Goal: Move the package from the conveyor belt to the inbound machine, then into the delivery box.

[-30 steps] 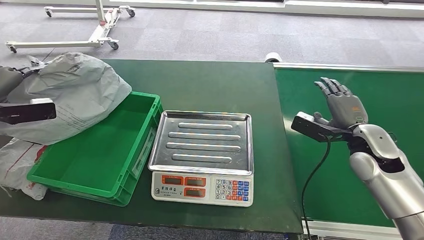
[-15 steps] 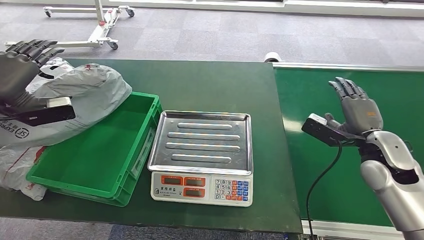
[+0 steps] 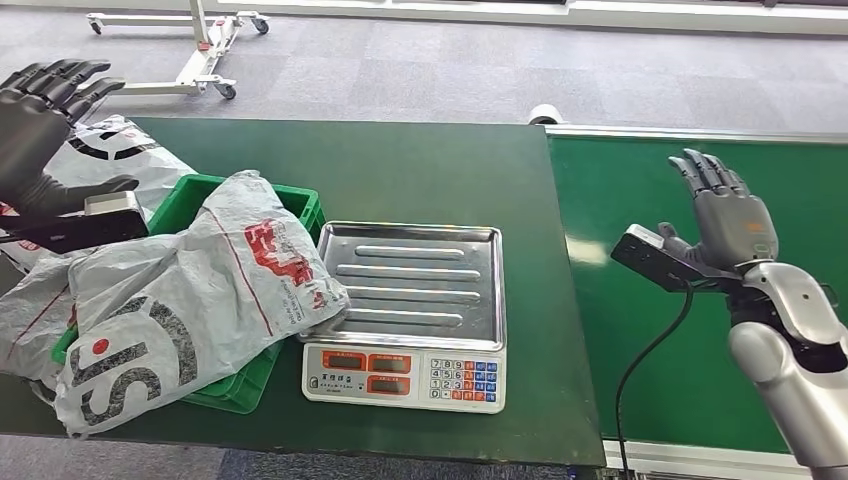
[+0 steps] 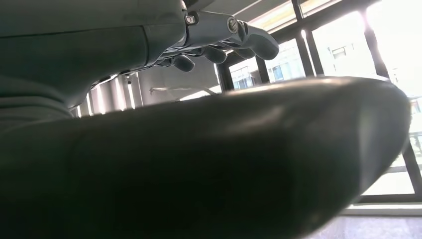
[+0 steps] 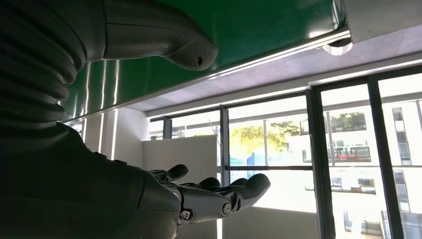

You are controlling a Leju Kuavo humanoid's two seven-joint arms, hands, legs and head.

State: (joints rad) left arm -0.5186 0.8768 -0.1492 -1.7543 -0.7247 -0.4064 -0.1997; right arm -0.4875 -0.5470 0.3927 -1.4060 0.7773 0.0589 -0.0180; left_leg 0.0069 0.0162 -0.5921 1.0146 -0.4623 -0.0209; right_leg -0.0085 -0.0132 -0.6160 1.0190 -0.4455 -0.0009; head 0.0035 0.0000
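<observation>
Nearest, the grey package [image 3: 190, 310] sprawls over the green crate [image 3: 300, 205], one corner draped onto the left edge of the scale's steel tray [image 3: 410, 275] and its near end hanging past the crate onto the table. Farther left, the left hand [image 3: 40, 125] hovers above and behind the package, apart from it, fingers spread and holding nothing. Over the conveyor belt [image 3: 610, 190] on the right, the right hand [image 3: 725, 215] is raised with fingers apart, likewise empty.

The left hand [image 4: 219, 40], fingers spread and holding nothing, faces windows [image 4: 348, 50].
</observation>
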